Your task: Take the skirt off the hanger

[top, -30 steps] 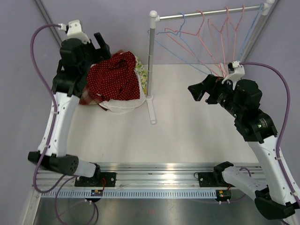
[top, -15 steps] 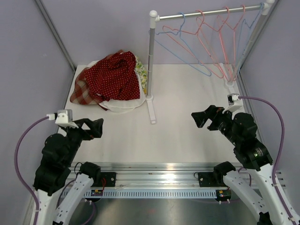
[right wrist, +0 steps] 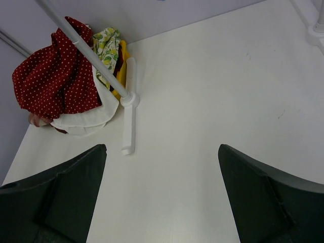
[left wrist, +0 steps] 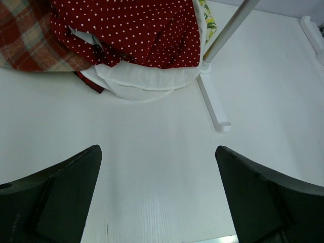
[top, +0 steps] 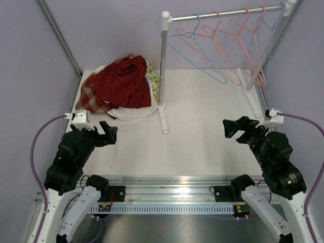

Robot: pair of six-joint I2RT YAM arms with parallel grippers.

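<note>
Red dotted skirt (top: 124, 81) lies crumpled atop clothes pile, far left of table (top: 202, 131), just beside rack post (top: 163, 66). Hangers (top: 223, 50) on rail, far right, all bare, so skirt looks to be off already. Fabric prob. light, soft, floppy; will bunch & drape, not slip. Best hold: pinch a raised fold or hem edge. Left gripper (left wrist: 157, 197) & right gripper (right wrist: 162, 192) both spread wide, empty, at near side. No brand, label or readable writing.

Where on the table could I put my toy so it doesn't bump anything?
The wide white stretch of table between the rack foot and the right rack post is bare. The far-left corner is crowded with the clothes pile.
</note>
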